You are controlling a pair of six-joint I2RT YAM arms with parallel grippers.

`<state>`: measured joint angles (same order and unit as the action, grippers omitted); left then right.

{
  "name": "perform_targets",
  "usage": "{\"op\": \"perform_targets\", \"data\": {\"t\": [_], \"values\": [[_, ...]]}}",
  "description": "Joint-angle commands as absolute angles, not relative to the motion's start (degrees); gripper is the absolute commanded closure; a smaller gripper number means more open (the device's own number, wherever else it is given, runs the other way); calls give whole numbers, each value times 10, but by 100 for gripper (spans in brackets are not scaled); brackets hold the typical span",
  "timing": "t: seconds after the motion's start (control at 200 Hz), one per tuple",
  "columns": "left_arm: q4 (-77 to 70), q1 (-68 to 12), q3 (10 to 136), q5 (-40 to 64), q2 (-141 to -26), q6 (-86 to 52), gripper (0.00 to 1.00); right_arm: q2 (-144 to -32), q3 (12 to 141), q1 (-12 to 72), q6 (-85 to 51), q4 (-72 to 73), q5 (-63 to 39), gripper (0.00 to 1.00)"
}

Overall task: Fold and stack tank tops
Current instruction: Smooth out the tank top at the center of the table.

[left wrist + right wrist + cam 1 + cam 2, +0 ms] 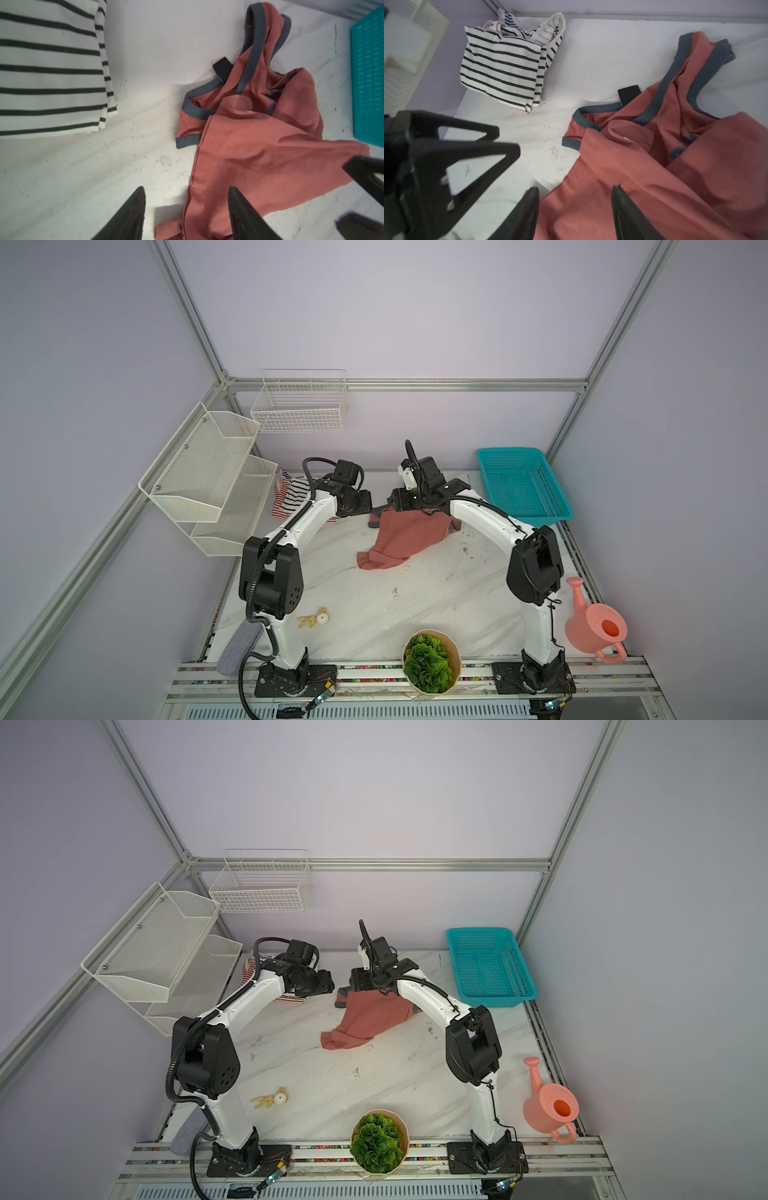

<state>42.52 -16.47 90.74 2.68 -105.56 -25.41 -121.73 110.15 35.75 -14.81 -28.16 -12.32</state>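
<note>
Garments lie in two places on your white marbled table (374, 614). The dusty-red tank top (397, 541) is crumpled and unfolded at the back centre. Its blue-grey trimmed straps are bunched at the far side, and it is near the teal basket (519, 489). The black-and-white striped tank top (502, 72) sits folded at the back left, near the white mesh shelf (199, 472). In a top view, the edge of a red-and-white striped tank top (280, 499) shows beneath it.

Your left gripper (186, 188) hangs over a side edge of the dusty-red top with its jaws parted and gripping no cloth. Your right gripper (575, 187) hangs over the same top, its jaws also parted and the cloth below them not held. The two grippers are close together and face each other.
</note>
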Motion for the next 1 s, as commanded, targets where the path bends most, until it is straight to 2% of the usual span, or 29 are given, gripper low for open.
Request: {"op": "perform_targets", "data": {"t": [0.0, 0.28, 0.47, 0.575, 0.69, 0.785, 0.82, 0.995], "values": [[422, -162, 873, 11, -1019, -267, 38, -1289, 1176, 362, -156, -346, -98, 42], [417, -162, 834, 17, -989, -272, 38, -1442, 1364, 377, -158, -429, -102, 39], [412, -163, 826, 25, -983, -272, 38, -1482, 1393, 382, -163, -443, -94, 37], [411, -162, 825, 26, -985, -270, 37, -1490, 1392, 382, -158, -449, -86, 40], [411, -162, 824, 30, -988, -269, 37, -1501, 1393, 381, -150, -465, -72, 49], [411, -162, 824, 30, -988, -269, 38, -1504, 1392, 382, -147, -474, -62, 71], [410, -162, 824, 29, -988, -269, 38, -1501, 1389, 382, -148, -475, -57, 76], [411, -163, 828, 33, -991, -269, 37, -1459, 1371, 382, -146, -456, -18, 84]]}}
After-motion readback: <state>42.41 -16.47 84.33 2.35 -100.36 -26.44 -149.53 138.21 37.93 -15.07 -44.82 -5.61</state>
